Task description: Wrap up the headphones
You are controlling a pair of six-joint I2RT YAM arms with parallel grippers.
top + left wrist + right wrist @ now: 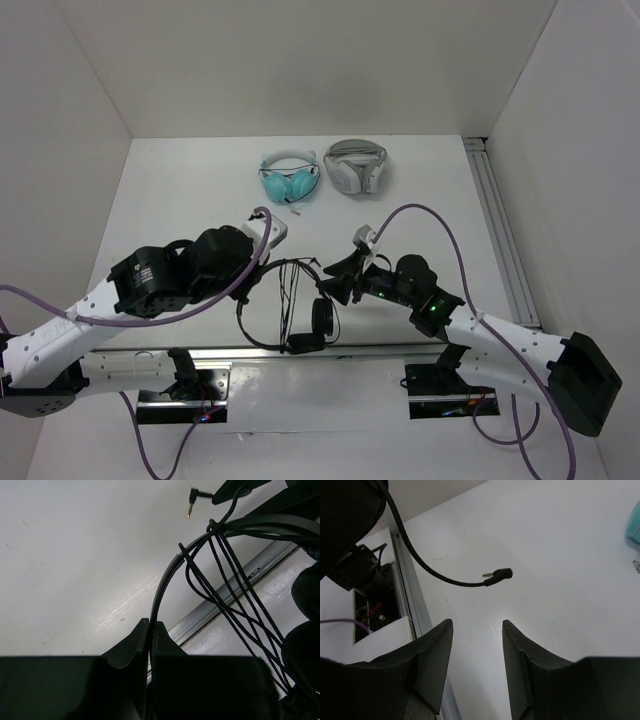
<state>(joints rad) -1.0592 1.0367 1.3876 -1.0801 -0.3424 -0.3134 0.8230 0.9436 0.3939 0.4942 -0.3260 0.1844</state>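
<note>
The black headphones [322, 318] hang in the air near the table's front edge, between the two arms. Their cable [225, 585] is wound several times across the thin headband [167, 577]. My left gripper [150, 625] is shut on the headband, which rises out from between its fingertips; from above, the left gripper [252, 288] sits at the headband's left side. The cable's free end with the plug [499, 575] hangs loose just ahead of my right gripper [477, 625]. That gripper is open and holds nothing. In the top view the right gripper [330, 280] is just right of the wound cable.
Teal headphones [290, 180] and bulkier white-grey headphones [355, 165] lie at the back of the table. A metal rail [500, 230] runs along the right side, and another rail [300, 352] runs along the near edge under the earpads. White walls enclose the table.
</note>
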